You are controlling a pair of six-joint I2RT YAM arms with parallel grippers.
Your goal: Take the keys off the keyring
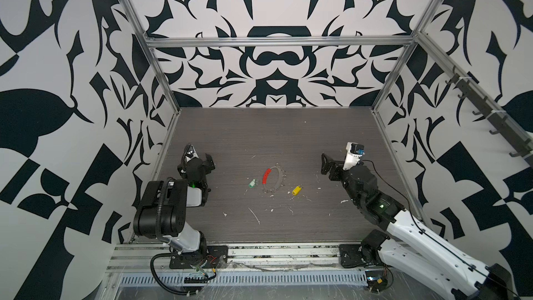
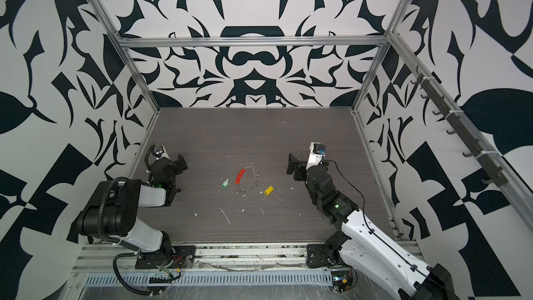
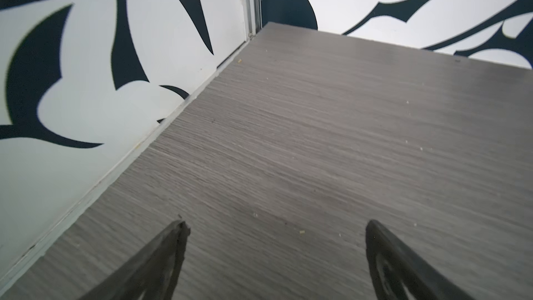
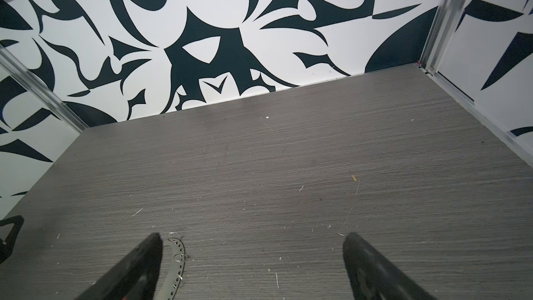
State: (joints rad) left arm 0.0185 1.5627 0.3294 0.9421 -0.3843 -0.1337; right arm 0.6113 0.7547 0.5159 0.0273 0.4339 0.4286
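Grey metal keyring (image 1: 282, 175), red sleeve (image 1: 266, 176) on one arc, lies flat between left gripper (image 3: 277, 223) and right gripper (image 4: 253, 235), clear of both. Both grippers: jaws spread wide, nothing held. Green key (image 1: 253, 183) lies on the left gripper's side of the hoop and yellow key (image 1: 296, 190) on the right gripper's side, each apart from it. Judgement: keys are off, hence arms stand back. Only the right wrist view shows the hoop's perforated band and tiny rings (image 4: 184, 257) beside one finger (image 4: 144, 255). The left wrist view shows bare table (image 3: 317, 139) alone.
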